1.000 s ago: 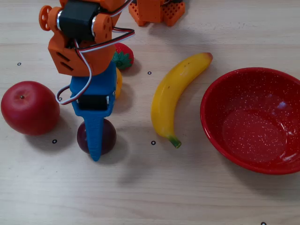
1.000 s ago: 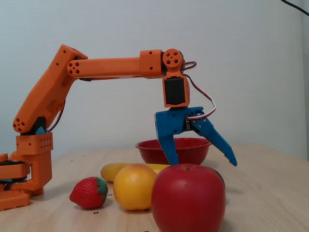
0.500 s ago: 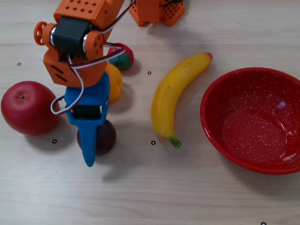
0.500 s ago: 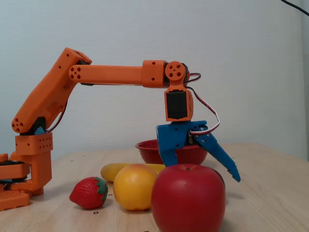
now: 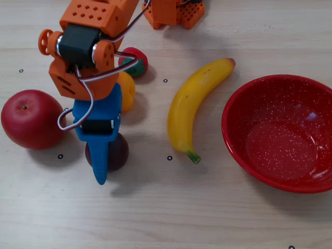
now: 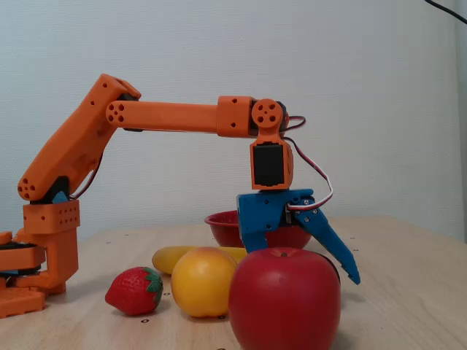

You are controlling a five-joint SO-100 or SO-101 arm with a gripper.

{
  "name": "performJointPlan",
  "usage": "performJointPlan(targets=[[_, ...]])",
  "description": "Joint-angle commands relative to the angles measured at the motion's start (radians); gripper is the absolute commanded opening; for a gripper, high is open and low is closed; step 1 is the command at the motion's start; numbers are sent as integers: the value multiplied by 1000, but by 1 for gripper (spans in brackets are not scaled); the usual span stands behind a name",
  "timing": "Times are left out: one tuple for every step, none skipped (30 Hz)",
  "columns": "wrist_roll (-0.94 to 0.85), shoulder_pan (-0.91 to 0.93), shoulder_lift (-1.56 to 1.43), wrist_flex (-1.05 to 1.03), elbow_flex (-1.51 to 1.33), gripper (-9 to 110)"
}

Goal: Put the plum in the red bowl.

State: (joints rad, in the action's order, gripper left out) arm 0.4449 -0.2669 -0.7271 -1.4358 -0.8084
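The plum sits on the wooden table, between a red apple and a banana, under the blue gripper with jaws spread, well apart from the red bowl.

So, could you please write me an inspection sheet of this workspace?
Surface: pale wood table with small ring marks.
Job's things: plum under the gripper; red bowl empty, right in the top-down fixed view.
Clutter: apple, orange-yellow fruit, strawberry, banana.
Grippers: gripper open, straddling the plum.
Cables: white-red wires along the wrist.
Surroundings: plain wall.
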Motion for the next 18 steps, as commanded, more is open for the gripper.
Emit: performJointPlan(targets=[[32, -11, -52, 32, 78, 44], [32, -11, -52, 34, 78, 44], [32, -11, -51, 37, 78, 44], [34, -11, -49, 40, 78, 44], [34, -11, -48, 41, 78, 44], [35, -11, -46, 44, 78, 43], [35, -11, -44, 48, 78, 41], [35, -11, -44, 49, 78, 40], [35, -11, -43, 51, 78, 39], [35, -12, -41, 54, 78, 38], [38, -12, -40, 54, 78, 37], [38, -14, -40, 55, 78, 36], [43, -15, -38, 57, 78, 34], [44, -15, -37, 58, 78, 33], [46, -17, -35, 60, 78, 31], [48, -17, -34, 61, 78, 30], [49, -18, -34, 63, 78, 29], [49, -18, -34, 66, 78, 27]])
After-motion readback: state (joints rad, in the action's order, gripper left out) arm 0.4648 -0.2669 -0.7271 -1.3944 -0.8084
